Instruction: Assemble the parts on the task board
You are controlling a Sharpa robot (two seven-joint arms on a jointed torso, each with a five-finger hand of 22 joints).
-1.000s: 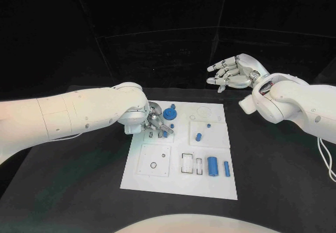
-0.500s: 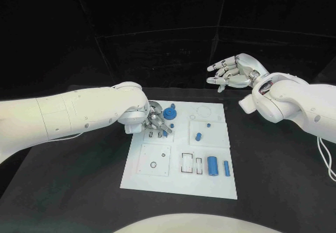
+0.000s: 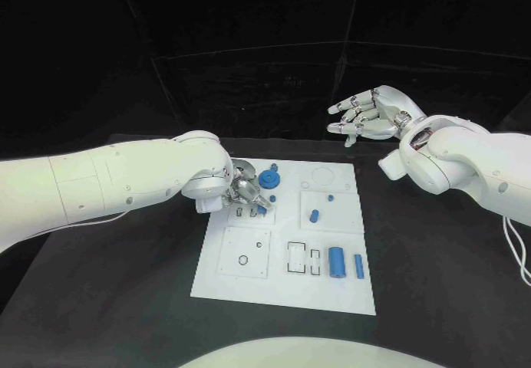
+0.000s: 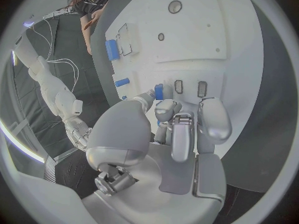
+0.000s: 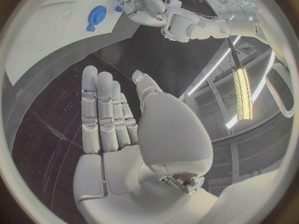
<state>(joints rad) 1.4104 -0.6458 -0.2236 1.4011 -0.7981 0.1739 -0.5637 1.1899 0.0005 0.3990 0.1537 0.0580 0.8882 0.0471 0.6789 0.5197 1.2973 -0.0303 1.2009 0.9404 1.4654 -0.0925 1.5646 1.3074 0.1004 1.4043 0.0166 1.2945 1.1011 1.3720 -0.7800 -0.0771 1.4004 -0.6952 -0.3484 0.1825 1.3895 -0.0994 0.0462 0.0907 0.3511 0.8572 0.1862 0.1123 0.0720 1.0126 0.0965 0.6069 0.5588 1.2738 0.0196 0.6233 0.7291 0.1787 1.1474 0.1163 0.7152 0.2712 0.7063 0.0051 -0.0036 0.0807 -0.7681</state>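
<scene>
On the surface [image 3: 100,307] the task board [image 3: 282,295] has not moved. My left hand [image 3: 245,192], upper left of the board, still pinches a small blue part [image 4: 159,91] at its slot; my right hand [image 3: 371,111] stays raised, fingers apart, empty.

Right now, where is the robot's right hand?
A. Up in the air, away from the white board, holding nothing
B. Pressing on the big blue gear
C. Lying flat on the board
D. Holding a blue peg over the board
A: the right hand is raised beyond the task board's far edge, fingers apart with nothing in them, while the left hand works at the board.
</scene>
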